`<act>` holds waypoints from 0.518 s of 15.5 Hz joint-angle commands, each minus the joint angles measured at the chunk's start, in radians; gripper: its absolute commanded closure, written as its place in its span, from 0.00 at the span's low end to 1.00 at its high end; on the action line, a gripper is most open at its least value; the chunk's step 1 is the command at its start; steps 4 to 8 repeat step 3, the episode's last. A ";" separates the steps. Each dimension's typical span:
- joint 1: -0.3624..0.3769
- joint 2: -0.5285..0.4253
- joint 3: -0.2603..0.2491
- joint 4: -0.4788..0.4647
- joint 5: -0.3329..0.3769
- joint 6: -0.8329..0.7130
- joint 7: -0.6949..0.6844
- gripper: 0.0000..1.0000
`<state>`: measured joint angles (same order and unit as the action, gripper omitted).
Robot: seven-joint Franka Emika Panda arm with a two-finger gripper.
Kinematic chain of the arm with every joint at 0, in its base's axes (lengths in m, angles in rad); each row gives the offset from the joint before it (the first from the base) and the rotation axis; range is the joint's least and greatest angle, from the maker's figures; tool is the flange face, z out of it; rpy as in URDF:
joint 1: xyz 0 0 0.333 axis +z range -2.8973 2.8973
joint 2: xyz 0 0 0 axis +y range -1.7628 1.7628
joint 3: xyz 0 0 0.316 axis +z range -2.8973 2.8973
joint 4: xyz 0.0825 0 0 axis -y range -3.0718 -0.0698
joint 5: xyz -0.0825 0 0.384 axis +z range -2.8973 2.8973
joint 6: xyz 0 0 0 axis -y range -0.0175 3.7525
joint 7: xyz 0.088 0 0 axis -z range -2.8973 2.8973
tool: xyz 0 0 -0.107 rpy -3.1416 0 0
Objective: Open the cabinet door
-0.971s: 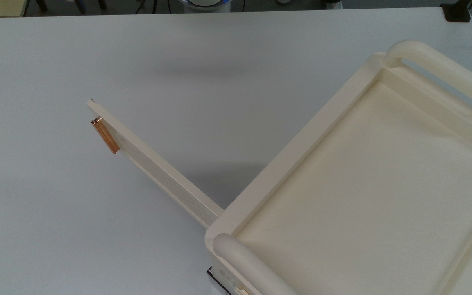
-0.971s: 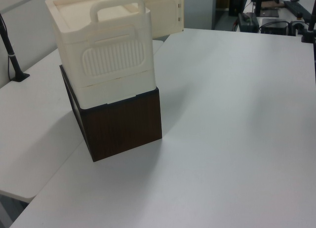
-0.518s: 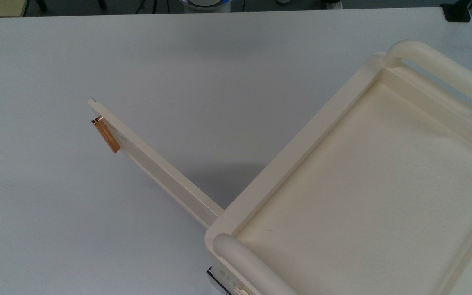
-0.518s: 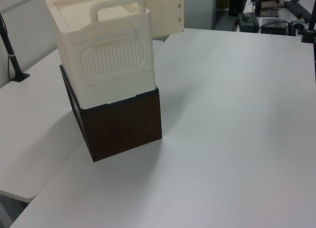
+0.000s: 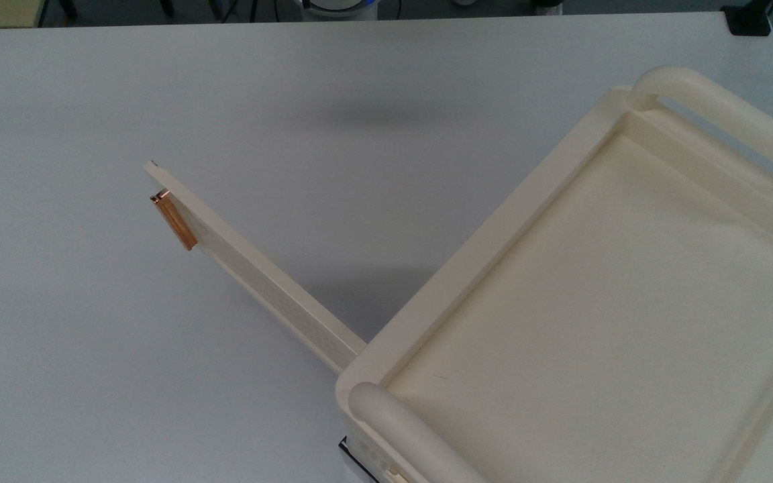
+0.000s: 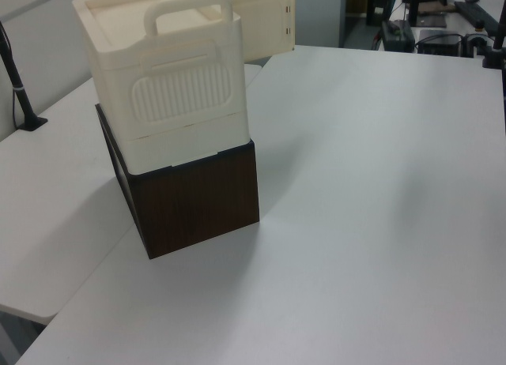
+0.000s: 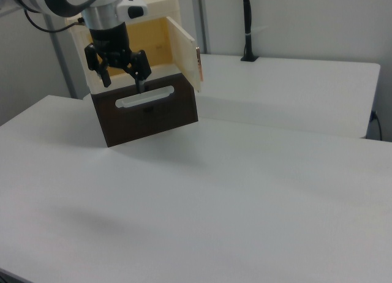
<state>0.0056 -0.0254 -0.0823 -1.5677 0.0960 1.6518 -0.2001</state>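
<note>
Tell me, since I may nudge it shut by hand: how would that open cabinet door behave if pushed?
The cabinet door looks thin and flat, so probably light and stiff. It stands swung well out from the cabinet, so a push should likely swing it about its attached edge rather than slide it.

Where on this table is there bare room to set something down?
Nearly all of the white table is bare: the wide stretch in front of the dark brown base in the right view. It is crowded only by the cabinet, where the open cabinet door juts out and the gripper hangs.
</note>
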 commanded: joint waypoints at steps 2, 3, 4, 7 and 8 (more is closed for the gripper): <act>0.007 -0.008 -0.008 -0.014 -0.016 0.023 0.022 0.00; 0.007 -0.008 -0.007 -0.015 -0.016 0.022 0.022 0.00; 0.007 -0.008 -0.007 -0.015 -0.016 0.022 0.022 0.00; 0.007 -0.008 -0.007 -0.015 -0.016 0.022 0.022 0.00; 0.007 -0.008 -0.007 -0.015 -0.016 0.022 0.022 0.00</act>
